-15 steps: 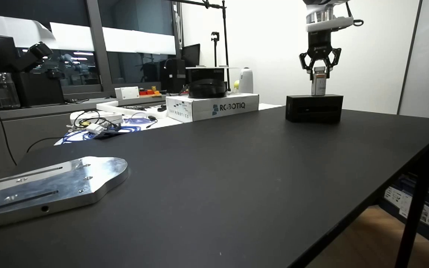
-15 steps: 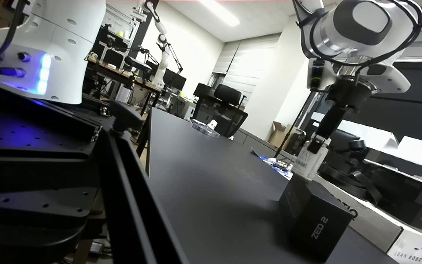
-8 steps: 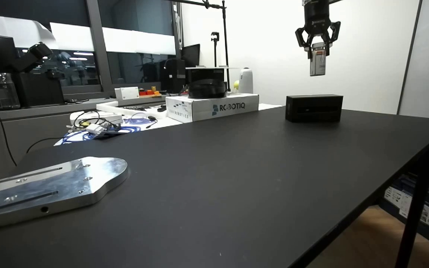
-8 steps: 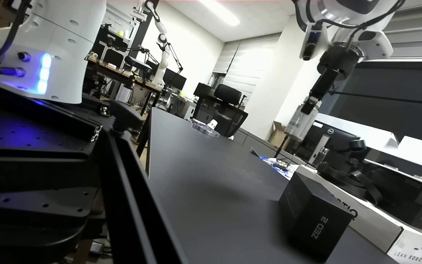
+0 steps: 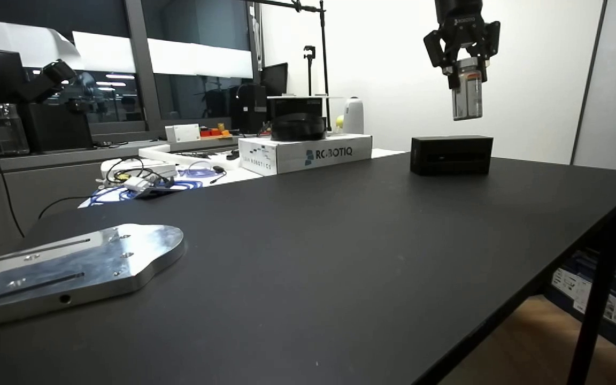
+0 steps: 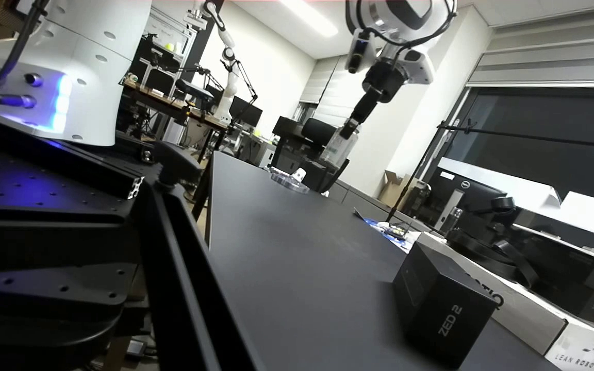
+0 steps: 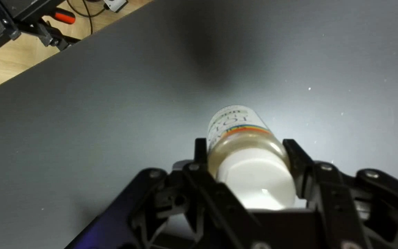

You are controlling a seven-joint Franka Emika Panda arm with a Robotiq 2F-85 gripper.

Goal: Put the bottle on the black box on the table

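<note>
My gripper (image 5: 468,77) is shut on the bottle (image 5: 467,99), with a finger on each side just below its white cap. The bottle hangs roughly upright in the air, and it also shows in an exterior view (image 6: 337,150), away from the black box (image 6: 444,309). In the wrist view the gripper (image 7: 245,148) holds the bottle (image 7: 233,121), its label and cap visible, above the table (image 7: 116,121). The black box (image 5: 451,156) stands on the table (image 5: 313,240) with nothing on top. It is out of the wrist view.
A long white box with dark lettering (image 5: 313,155) lies beyond the table edge, bearing a black object. A shiny metal plate (image 5: 83,262) lies on the table. Cables (image 5: 147,184) are bundled beside the long white box. The robot base (image 6: 70,77) stands beside the table.
One second ago the bottle was at the box's top. It was lifted, then carried away from the box over the table, still in the gripper. The box has not moved.
</note>
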